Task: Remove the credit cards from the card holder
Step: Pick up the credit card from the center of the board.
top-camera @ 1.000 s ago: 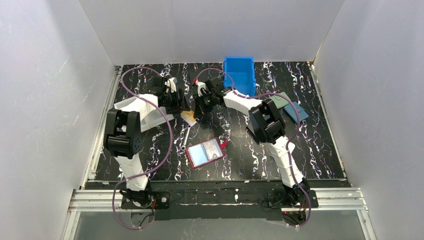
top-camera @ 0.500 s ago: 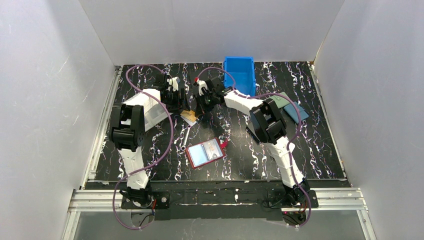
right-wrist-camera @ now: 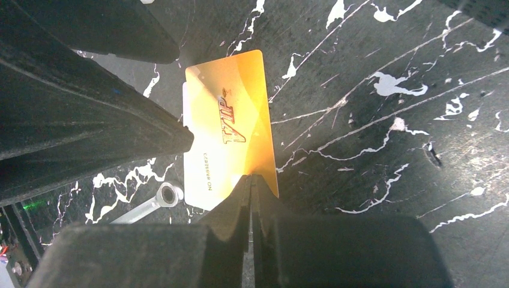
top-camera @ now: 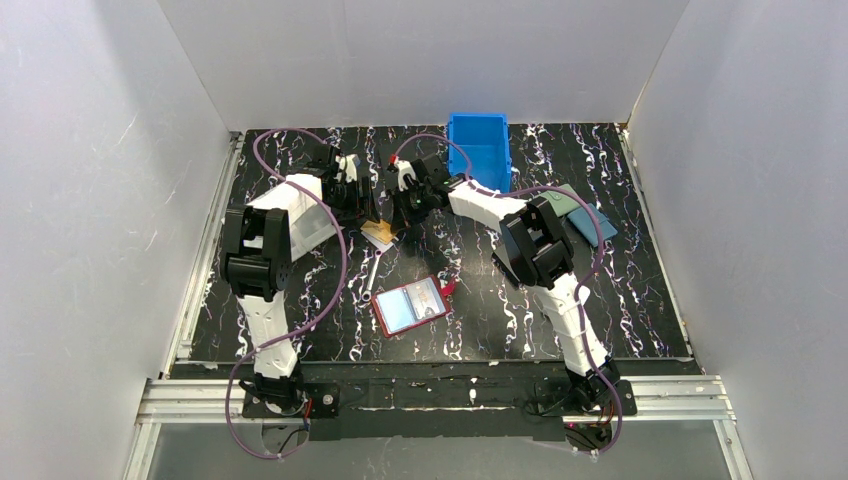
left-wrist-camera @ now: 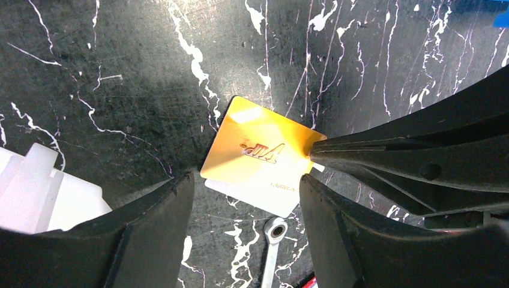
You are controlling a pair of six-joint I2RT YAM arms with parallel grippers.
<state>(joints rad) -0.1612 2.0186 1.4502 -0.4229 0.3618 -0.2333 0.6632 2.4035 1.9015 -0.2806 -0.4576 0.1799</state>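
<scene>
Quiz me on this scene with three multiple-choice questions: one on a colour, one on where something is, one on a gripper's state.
1. What colour is the bin? A green; B yellow; C blue.
2. Where is the orange card? A inside the bin; B lying over the whitish card; C hanging off the table edge.
3. How is the left gripper? A open; B shut on the orange card; C out of view.
Answers: C, the far-edge bin is blue; B, it overlaps the whitish card on the table; A, its fingers stand apart beside the cards.
</scene>
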